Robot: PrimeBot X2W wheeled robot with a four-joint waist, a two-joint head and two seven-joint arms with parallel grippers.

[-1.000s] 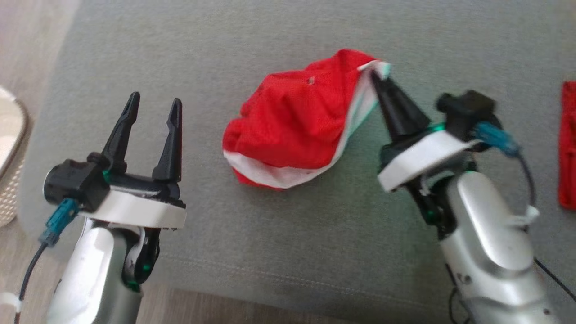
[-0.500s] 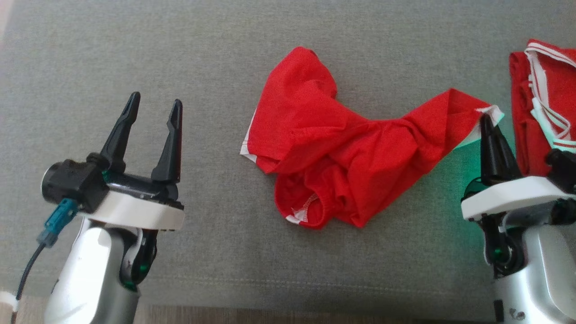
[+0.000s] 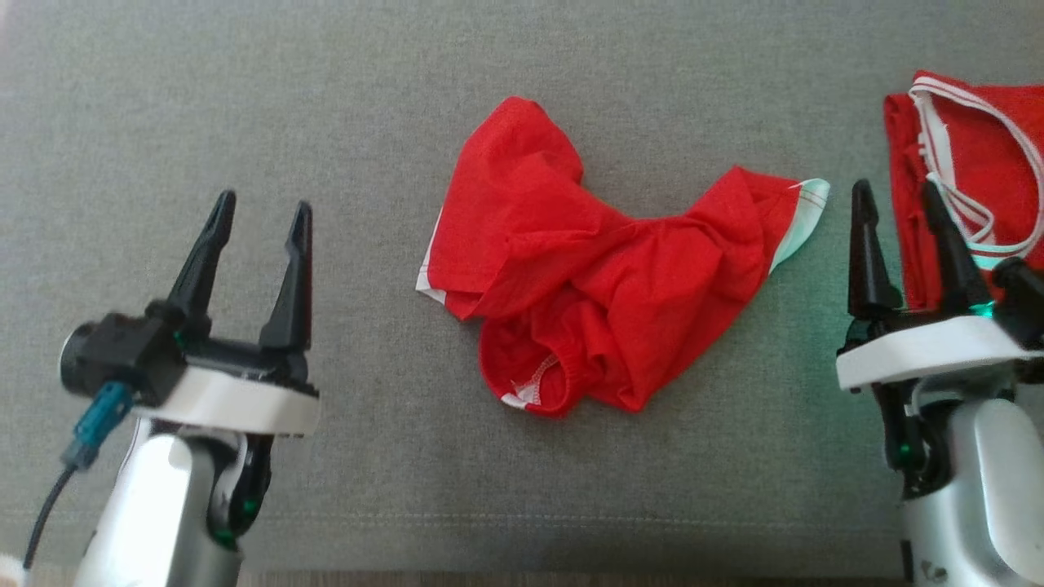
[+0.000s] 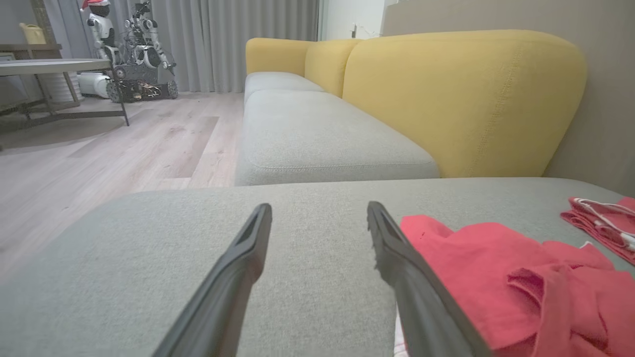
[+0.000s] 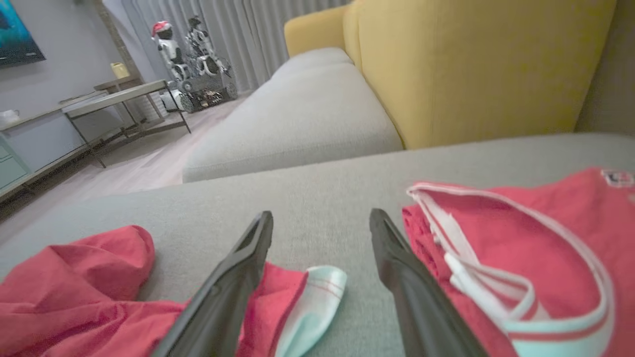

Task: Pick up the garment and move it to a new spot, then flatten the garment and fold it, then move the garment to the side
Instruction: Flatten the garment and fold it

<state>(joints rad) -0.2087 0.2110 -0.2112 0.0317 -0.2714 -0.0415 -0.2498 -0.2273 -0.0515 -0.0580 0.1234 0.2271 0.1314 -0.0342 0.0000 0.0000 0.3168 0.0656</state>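
Note:
The red garment [image 3: 603, 277] with white trim lies crumpled on the grey cushion [image 3: 326, 98] in the middle of the head view; its white-edged corner [image 3: 803, 208] points right. My right gripper [image 3: 893, 200] stands open just right of that corner, touching nothing. In the right wrist view the garment [image 5: 89, 292] lies under and left of the left finger [image 5: 238, 277], and the gripper [image 5: 320, 220] holds nothing. My left gripper [image 3: 261, 212] stands open at the lower left, well clear of the garment. The left wrist view shows the garment [image 4: 496, 277] to the right of the open gripper [image 4: 320, 208].
A second red garment [image 3: 971, 171] with white striped trim lies folded at the right edge, close beside the right gripper. Beyond the cushion stand a yellow-backed sofa [image 4: 466, 99], a wooden floor [image 4: 99, 148], a low table [image 4: 54, 67] and another robot [image 4: 134, 54].
My right gripper let go of the garment's white-edged corner and opened. The garment went from being dragged right to lying slack. The camera view shifted right. The left gripper stayed open.

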